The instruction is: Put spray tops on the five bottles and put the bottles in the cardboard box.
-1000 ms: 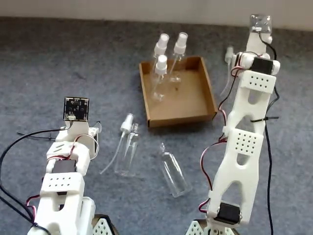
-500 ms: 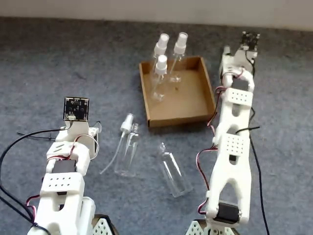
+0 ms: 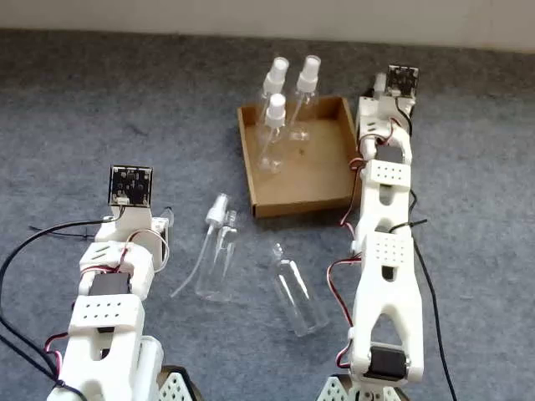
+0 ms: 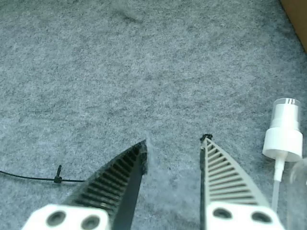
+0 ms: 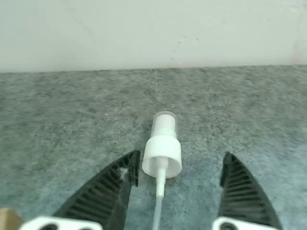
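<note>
Up high, the right arm point(image 3: 383, 251) has swung over beside the cardboard box point(image 3: 247, 159); at the left wrist, the left gripper point(image 4: 174, 140) sits open over the carpet point(image 4: 96, 72); at the right wrist, the right gripper point(image 5: 181, 154) is open around a spray top point(image 5: 163, 151), ready to grab it.

This looks like a hobby robotics bench or small lab, though little beyond the work surface shows. Grey felt-like carpet point(image 3: 100, 100) lies under both grippers. A plain pale wall point(image 5: 144, 28) rises just beyond the right gripper point(image 5: 181, 154). The white 3D-printed arms point(image 3: 384, 251) carry exposed wires point(image 3: 334, 271). A black cable tie point(image 4: 57, 179) lies beside the left gripper point(image 4: 174, 140).
</note>
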### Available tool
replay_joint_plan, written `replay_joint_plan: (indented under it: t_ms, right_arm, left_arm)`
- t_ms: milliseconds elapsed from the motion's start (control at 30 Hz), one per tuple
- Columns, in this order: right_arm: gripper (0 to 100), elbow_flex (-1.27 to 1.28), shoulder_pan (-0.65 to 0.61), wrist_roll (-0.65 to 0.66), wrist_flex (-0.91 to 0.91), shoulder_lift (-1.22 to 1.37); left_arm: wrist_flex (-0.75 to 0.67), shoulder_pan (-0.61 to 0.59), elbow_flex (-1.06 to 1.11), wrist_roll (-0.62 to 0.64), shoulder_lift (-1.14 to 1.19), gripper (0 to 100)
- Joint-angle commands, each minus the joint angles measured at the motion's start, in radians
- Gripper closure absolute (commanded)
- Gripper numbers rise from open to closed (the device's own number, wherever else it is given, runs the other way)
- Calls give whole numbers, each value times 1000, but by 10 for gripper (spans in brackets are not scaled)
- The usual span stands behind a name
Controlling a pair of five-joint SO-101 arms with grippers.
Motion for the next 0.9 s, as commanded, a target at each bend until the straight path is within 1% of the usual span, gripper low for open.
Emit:
replay_joint_plan:
  t_ms: [0, 100, 200, 267, 367, 433, 600, 767, 867]
  right_arm:
    - [898, -99, -10, -3, -19, -24]
    - [980, -42, -10, 0, -18, -25]
    - [994, -2, -8, 2, -18, -25]
    - [994, 4, -4, 35, 4, -25]
    - [994, -4, -4, 135, 139, -25]
    - [994, -10, 1, 164, 234, -35]
    - [994, -147, 27, 167, 389, -42]
    - [994, -139, 82, 167, 545, -145]
    - [994, -137, 90, 167, 650, -240]
  left_arm:
    - [-12, 19, -2, 8, -7, 825]
    - [-12, 21, -2, 8, -7, 825]
    - [-12, 21, -2, 8, -7, 825]
    - [-12, 21, -2, 8, -7, 825]
    - [-12, 21, -2, 8, -7, 825]
    - [-12, 21, -2, 8, -7, 825]
    - [-12, 21, -2, 8, -7, 825]
    - [-12, 21, -2, 8, -7, 825]
    - [-12, 21, -2, 8, -7, 825]
